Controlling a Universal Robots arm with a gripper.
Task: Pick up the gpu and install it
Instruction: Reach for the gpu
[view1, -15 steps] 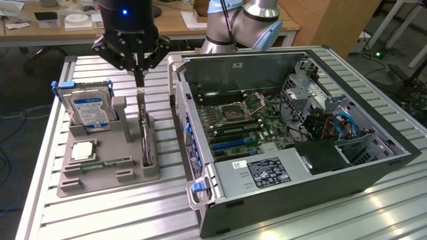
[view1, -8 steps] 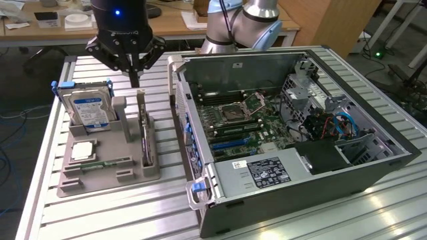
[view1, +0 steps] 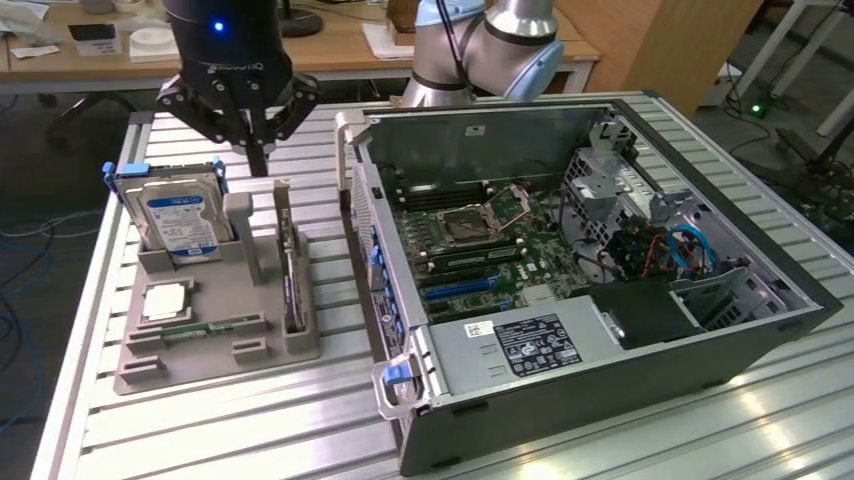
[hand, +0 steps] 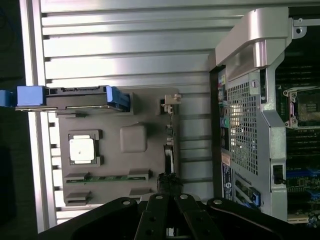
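gripper (view1: 255, 158) fingers pinched together, nothing in them, hanging over far end of grey holder tray (view1: 187, 370), gpu (view1: 294, 285) standing on edge in tray slot nearest open pc case (view1: 601, 400), apparently not touched, hard drive (view1: 180, 215) upright nearby

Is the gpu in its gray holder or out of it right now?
In. The gpu stands on edge in a slot of the gray holder, outside the computer case.
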